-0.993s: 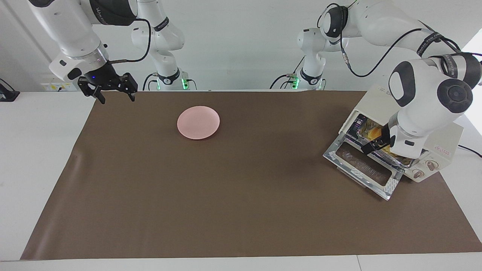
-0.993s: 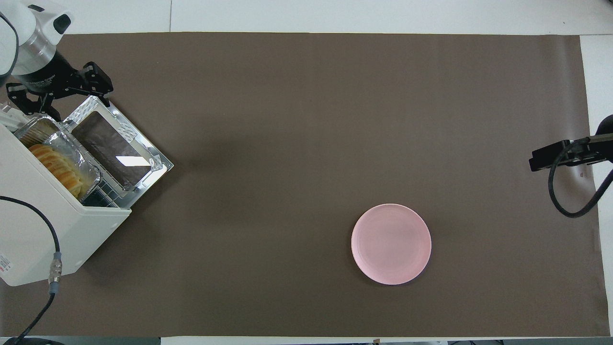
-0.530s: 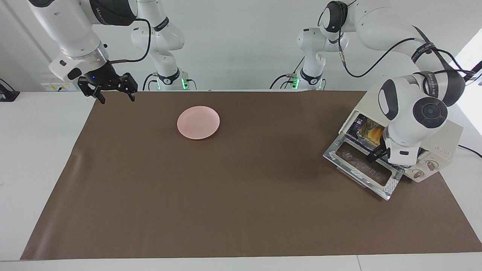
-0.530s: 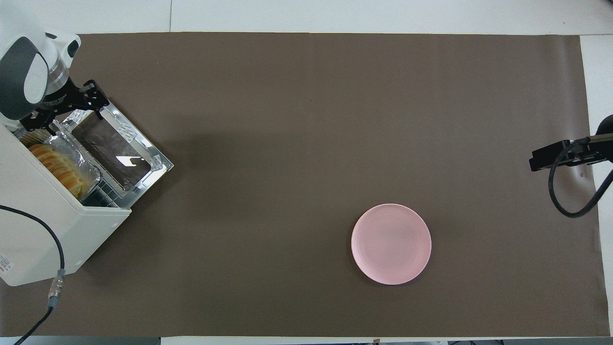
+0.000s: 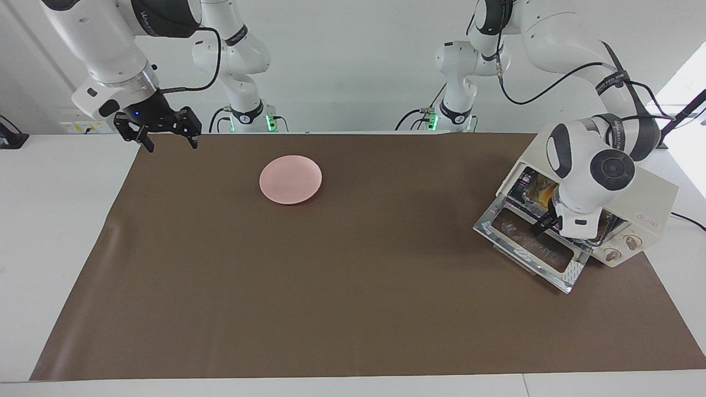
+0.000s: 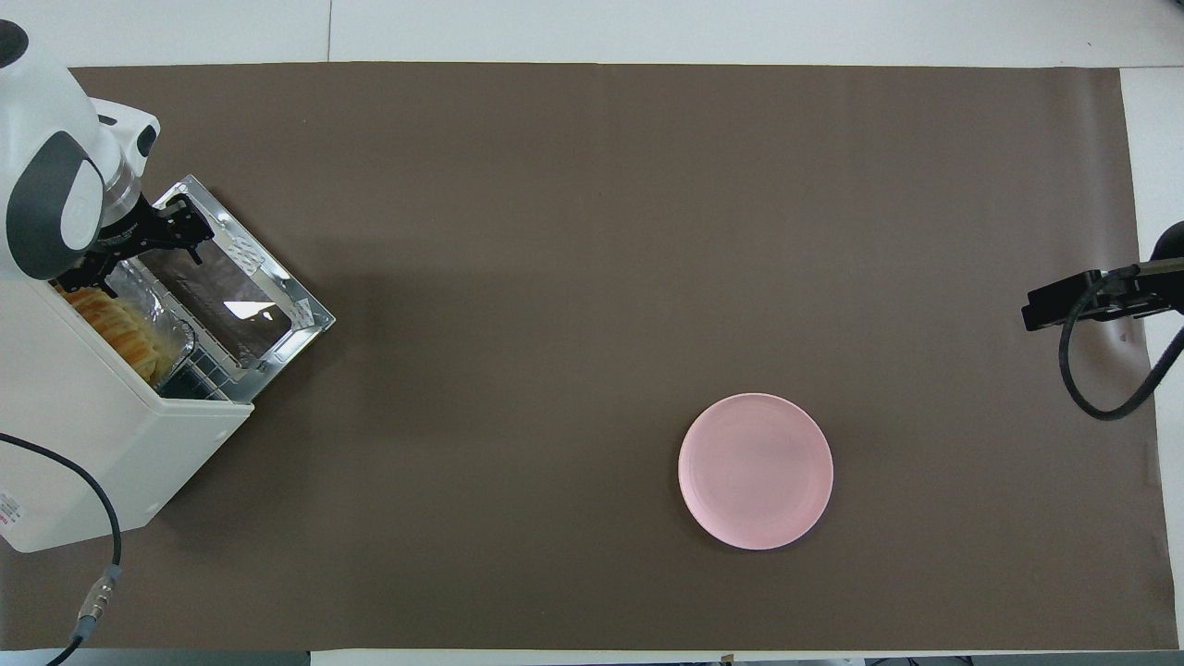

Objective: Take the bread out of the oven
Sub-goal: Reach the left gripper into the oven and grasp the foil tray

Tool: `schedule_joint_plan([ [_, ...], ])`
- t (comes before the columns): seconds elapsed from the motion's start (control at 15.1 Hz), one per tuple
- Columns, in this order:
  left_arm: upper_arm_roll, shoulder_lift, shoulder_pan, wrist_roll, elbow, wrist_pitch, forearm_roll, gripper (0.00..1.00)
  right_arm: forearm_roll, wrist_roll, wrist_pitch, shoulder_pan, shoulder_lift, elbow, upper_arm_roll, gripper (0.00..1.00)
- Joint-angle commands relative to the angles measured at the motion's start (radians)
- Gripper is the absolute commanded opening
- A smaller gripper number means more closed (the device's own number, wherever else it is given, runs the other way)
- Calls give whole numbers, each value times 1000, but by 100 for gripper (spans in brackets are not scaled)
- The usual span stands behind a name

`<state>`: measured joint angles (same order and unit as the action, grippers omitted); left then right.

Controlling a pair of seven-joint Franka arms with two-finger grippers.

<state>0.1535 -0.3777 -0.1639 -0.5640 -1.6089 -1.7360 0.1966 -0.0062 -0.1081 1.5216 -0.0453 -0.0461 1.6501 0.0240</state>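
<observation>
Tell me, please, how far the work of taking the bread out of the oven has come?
Done: the oven door is down and open. In hand: the left gripper, open, hangs over the door at the oven mouth, beside the foil tray; it holds nothing. Left: the bread lies in that tray inside the oven, not yet gripped or lifted out. The pink plate is bare. The right gripper waits, open, over the mat's edge.
</observation>
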Motion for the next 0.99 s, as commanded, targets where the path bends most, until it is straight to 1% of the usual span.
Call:
schedule_joint_plan([
  [0.0, 0, 39, 4, -19, -69, -48, 27, 98, 18, -22, -3, -10, -20, 19, 2, 100],
  [0.13, 0, 28, 6, -31, -69, -59, 27, 85, 18, -22, -3, -10, -20, 19, 1, 100],
  [0.2, 0, 25, 6, -36, -69, -65, 27, 74, 18, -21, -1, -10, -20, 17, 1, 100],
  [0.26, 0, 19, 6, -36, -69, -66, 27, 61, 20, -21, -3, -8, -20, 17, 2, 100],
  [0.33, 0, 17, 4, -36, -71, -63, 27, 42, 20, -19, -3, -8, -20, 17, 2, 100],
  [0.4, -2, 19, 6, -30, -77, -62, 27, 27, 20, -19, -1, -11, -18, 16, 1, 100],
  [0.53, 0, 26, 4, -24, -103, -63, 27, 7, 20, -21, -3, -15, -20, 17, -1, 100],
  [0.6, 0, 26, 4, -24, -98, -65, 27, 0, 18, -21, -7, -15, -20, 17, -1, 100],
  [0.79, -3, 17, -11, -14, -71, -71, 29, 0, 18, -21, -15, -15, -20, 17, -2, 100],
  [0.93, -6, -9, -49, -2, 10, -63, 23, 0, 18, -22, -17, -16, -20, 17, -6, 100],
])
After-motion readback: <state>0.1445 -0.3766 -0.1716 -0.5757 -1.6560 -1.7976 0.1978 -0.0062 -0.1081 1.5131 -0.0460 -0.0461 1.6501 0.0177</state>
